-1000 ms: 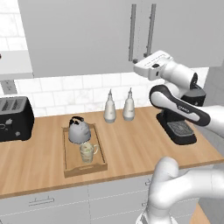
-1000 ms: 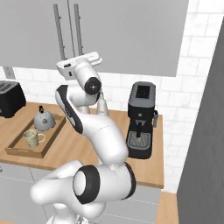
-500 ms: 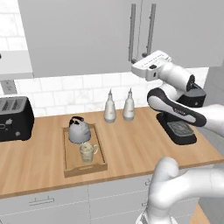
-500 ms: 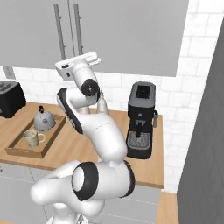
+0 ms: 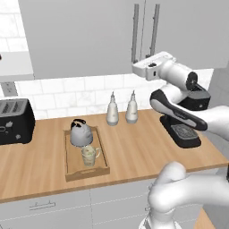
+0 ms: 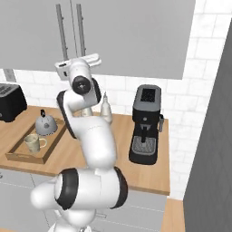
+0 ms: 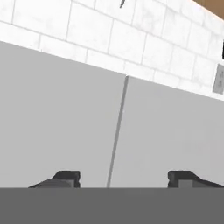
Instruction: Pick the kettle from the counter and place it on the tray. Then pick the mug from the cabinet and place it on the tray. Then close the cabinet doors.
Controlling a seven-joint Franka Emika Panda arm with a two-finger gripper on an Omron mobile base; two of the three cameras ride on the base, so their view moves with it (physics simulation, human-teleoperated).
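The silver kettle (image 5: 81, 134) (image 6: 45, 125) and the cream mug (image 5: 90, 154) (image 6: 32, 142) both stand on the wooden tray (image 5: 68, 157) (image 6: 18, 154), which lies on the counter (image 5: 138, 150). The two cabinet doors (image 5: 80, 36) (image 5: 188, 31) are shut, their bar handles (image 5: 135, 31) side by side at the seam. My gripper (image 5: 142, 67) (image 6: 74, 61) is raised at the doors' lower edge, just below the handles. In the hand view my gripper (image 7: 124, 177) is open, its fingertips (image 7: 65, 177) straddling the seam between the doors (image 7: 57, 109), with nothing between them.
A black toaster (image 5: 15, 120) sits at the counter's left end. Two slim grey bottles (image 5: 112, 109) stand by the tiled wall behind the tray. A black coffee machine (image 5: 188, 112) (image 6: 146, 122) is on the right, under my arm.
My hand has edged slightly left along the doors' lower edge. The kettle, mug, tray and doors have not moved.
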